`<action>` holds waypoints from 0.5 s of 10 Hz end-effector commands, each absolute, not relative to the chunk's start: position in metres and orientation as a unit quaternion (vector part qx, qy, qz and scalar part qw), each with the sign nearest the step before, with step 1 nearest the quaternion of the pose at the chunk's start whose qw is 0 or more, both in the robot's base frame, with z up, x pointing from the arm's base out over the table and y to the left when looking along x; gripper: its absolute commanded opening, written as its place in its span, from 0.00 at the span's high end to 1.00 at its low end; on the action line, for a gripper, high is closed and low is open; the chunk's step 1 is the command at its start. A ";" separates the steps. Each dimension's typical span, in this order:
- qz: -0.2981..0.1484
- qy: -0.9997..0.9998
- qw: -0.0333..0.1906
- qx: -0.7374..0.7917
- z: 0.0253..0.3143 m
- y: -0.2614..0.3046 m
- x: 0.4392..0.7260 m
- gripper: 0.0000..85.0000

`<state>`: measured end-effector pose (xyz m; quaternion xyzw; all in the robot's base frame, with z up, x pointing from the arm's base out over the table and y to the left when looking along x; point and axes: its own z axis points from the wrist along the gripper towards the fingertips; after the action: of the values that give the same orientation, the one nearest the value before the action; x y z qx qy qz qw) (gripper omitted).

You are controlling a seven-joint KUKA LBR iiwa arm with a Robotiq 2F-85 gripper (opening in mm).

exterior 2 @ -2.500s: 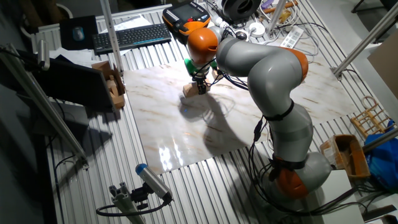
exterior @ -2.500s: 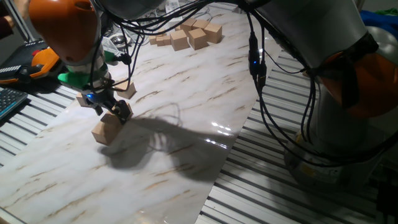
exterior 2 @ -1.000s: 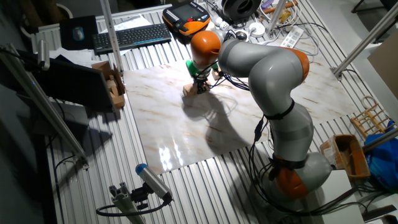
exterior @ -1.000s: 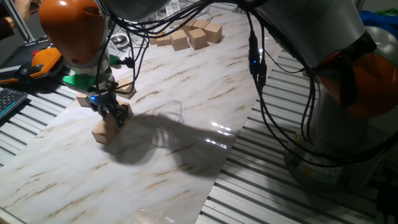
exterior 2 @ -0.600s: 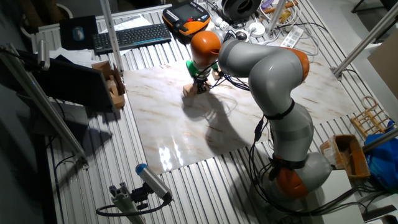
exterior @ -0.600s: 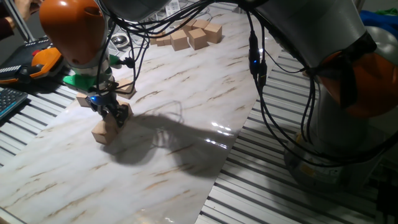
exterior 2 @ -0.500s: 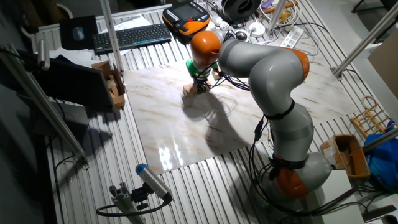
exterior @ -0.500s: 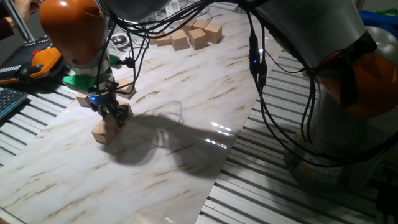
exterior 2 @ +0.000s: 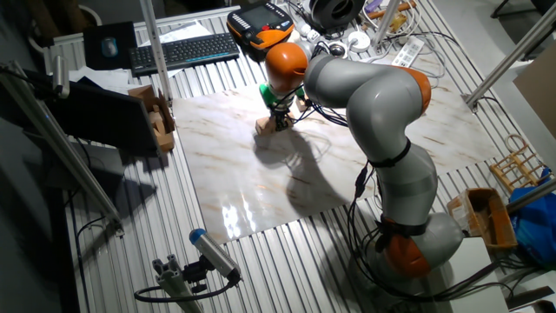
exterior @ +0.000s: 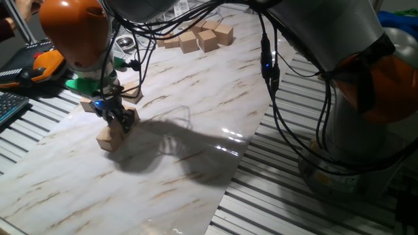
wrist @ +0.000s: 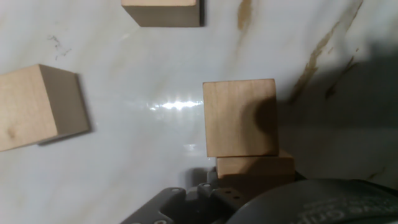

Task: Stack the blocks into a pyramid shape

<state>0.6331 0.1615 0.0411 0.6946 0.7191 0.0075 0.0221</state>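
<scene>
My gripper [exterior: 120, 120] is low over the near-left part of the marble board, shut on a tan wooden block [exterior: 129, 117]. That held block [wrist: 255, 169] sits against the upper edge of a second block [exterior: 108, 138] resting on the board. In the hand view the resting block [wrist: 239, 118] lies just beyond the held one. Two more blocks lie close by [exterior: 88, 106] [exterior: 134, 91], also seen in the hand view [wrist: 40, 106] [wrist: 161, 11]. Several blocks form a loose cluster [exterior: 199, 36] at the far end. In the other fixed view the gripper [exterior 2: 278, 117] mostly hides the block.
A keyboard [exterior: 10, 108] and an orange teach pendant [exterior: 46, 62] lie off the board's left side. Black cables [exterior: 271, 78] hang from the arm over the board's right edge [exterior: 245, 153]. A wooden box [exterior 2: 152, 109] stands left of the board.
Since 2.5 s ago the gripper moved straight down and closed on its block. Nothing has visibly moved over the last second.
</scene>
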 end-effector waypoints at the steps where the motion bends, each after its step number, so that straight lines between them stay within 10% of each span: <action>1: 0.008 0.719 0.021 0.695 0.041 0.162 0.633 1.00; 5: 0.008 0.721 0.021 0.692 0.043 0.162 0.633 1.00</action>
<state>0.6330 0.1620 0.0433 0.6924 0.7212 0.0080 0.0215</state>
